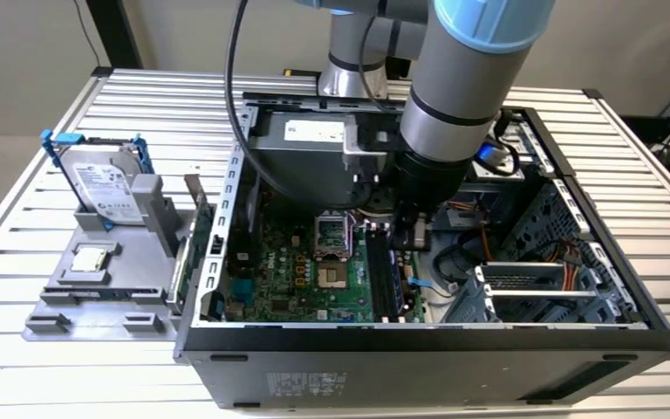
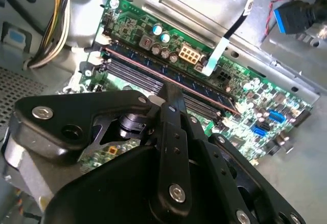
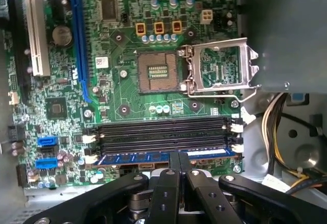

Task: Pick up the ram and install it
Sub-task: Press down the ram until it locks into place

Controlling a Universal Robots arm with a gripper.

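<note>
One open computer case sits on one worktop, holding one motherboard with four memory slots. One hard drive and one square silver chip rest on one grey tray.

Hard drive and chip on tray.

Place: you are at a robotics lab bench for computer assembly.
Bench: ribbed aluminium slatted table.
Workpiece: open black desktop computer case with its green motherboard exposed.
Fixture: grey plastic parts holder.
</note>
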